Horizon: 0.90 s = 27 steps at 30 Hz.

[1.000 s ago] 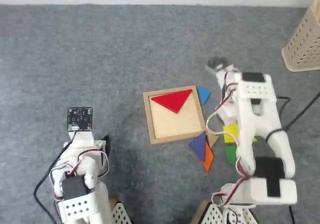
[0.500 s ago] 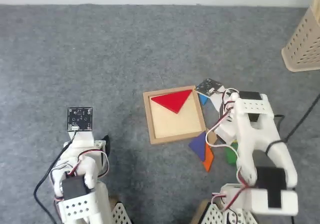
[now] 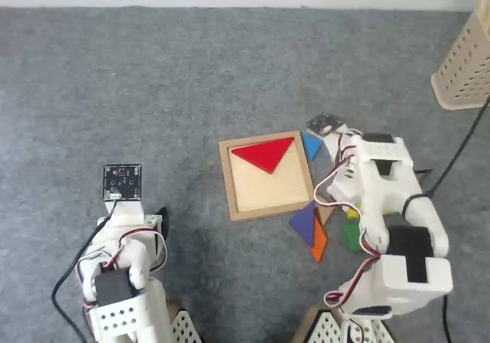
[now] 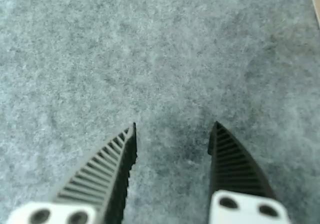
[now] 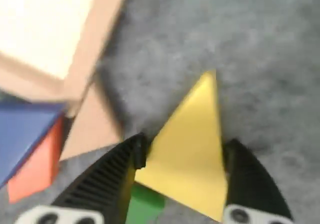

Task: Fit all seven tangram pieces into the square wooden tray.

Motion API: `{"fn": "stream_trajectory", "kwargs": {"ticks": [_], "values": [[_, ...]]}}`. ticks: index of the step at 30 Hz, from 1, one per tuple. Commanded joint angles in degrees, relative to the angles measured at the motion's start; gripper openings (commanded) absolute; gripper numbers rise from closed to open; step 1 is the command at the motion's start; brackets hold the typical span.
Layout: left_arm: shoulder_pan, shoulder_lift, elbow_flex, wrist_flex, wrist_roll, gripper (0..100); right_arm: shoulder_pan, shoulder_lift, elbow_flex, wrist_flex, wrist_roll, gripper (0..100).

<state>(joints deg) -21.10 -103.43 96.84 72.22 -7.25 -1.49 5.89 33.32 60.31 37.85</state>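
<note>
The square wooden tray (image 3: 231, 182) lies mid-table with a red triangle (image 3: 264, 155) in its far part. A blue piece (image 3: 311, 145) rests just outside its far right corner. Purple (image 3: 304, 222), orange (image 3: 318, 241), tan (image 3: 326, 213) and green (image 3: 353, 236) pieces cluster off its near right corner. My right arm (image 3: 380, 182) hangs over that cluster. In the right wrist view my right gripper (image 5: 185, 145) stands open astride a yellow triangle (image 5: 192, 144), with the tray's rim (image 5: 95, 49), the tan piece (image 5: 92, 126) and the green piece (image 5: 145, 204) close by. My left gripper (image 4: 172, 134) is open over bare carpet.
A beige perforated basket (image 3: 467, 52) stands at the far right edge. My left arm (image 3: 122, 270) sits folded at the near left, well apart from the tray. Grey carpet covers the whole table.
My right arm has drawn back from beyond the blue piece toward the near side and now sits over the yellow triangle. The left arm and the pieces have not moved.
</note>
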Motion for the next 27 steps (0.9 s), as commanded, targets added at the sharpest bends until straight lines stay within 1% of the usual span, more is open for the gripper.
{"fn": "stream_trajectory", "kwargs": {"ticks": [1,6,10,13,15,17,20,23,27], "values": [[-0.3,-0.9,-0.2,0.2,0.5,23,-0.5,1.1,-3.9,-3.5,-4.7,16.5],[-0.3,-0.9,-0.2,0.2,0.5,23,-0.4,0.4,-9.3,-3.6,-10.7,16.7],[-0.3,-0.9,-0.2,0.2,0.5,23,-0.7,-3.9,-13.0,2.9,-10.9,21.3],[-0.3,-0.9,-0.2,0.2,0.5,23,-0.7,-10.3,-12.3,8.6,-10.5,23.6],[-0.3,-0.9,-0.2,0.2,0.5,23,-0.2,-15.0,-10.5,11.7,-8.4,22.6],[-0.3,-0.9,-0.2,0.2,0.5,23,0.6,-19.6,-6.7,13.6,-5.1,19.2],[-0.3,-0.9,-0.2,0.2,0.5,23,1.8,-24.8,0.7,14.4,-0.3,9.2],[-0.3,-0.9,-0.2,0.2,0.5,23,4.4,-26.2,6.4,14.4,3.6,0.8],[-0.3,-0.9,-0.2,0.2,0.5,23,7.2,-26.2,9.1,16.5,6.9,0.6]]}}
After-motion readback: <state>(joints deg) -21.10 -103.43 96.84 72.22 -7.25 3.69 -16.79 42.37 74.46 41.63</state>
